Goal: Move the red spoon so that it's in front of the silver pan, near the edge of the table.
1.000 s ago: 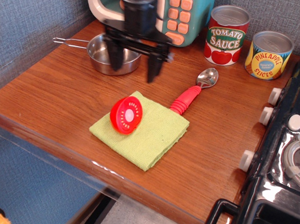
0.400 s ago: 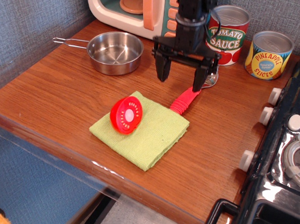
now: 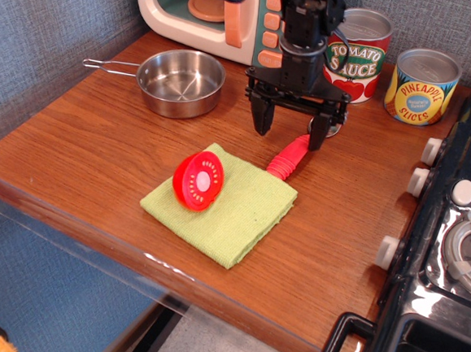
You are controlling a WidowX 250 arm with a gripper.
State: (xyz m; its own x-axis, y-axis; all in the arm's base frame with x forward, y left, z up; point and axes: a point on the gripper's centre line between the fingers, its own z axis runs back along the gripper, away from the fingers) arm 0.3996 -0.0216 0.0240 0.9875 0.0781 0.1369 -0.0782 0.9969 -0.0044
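Note:
The red spoon (image 3: 291, 158) lies on the brown table (image 3: 91, 148), its ribbed red handle touching the far right corner of a green cloth. Its silver bowl is mostly hidden behind one of my gripper's fingers. The silver pan (image 3: 180, 82) sits at the back left, its wire handle pointing left. My gripper (image 3: 288, 131) is open, its black fingers pointing down. It hangs just above the spoon's upper handle, with one finger (image 3: 316, 132) over the spoon's neck. It holds nothing.
A green cloth (image 3: 225, 204) lies mid-table with a round red disc (image 3: 198, 180) on it. A toy microwave (image 3: 224, 12) stands at the back. A tomato sauce tin (image 3: 357, 55) and a pineapple tin (image 3: 423, 86) stand back right. A black stove (image 3: 451, 242) borders the right.
My gripper moved from above the pan to the right, over the spoon, and has since dropped a little lower. The spoon, pan and cloth have not moved.

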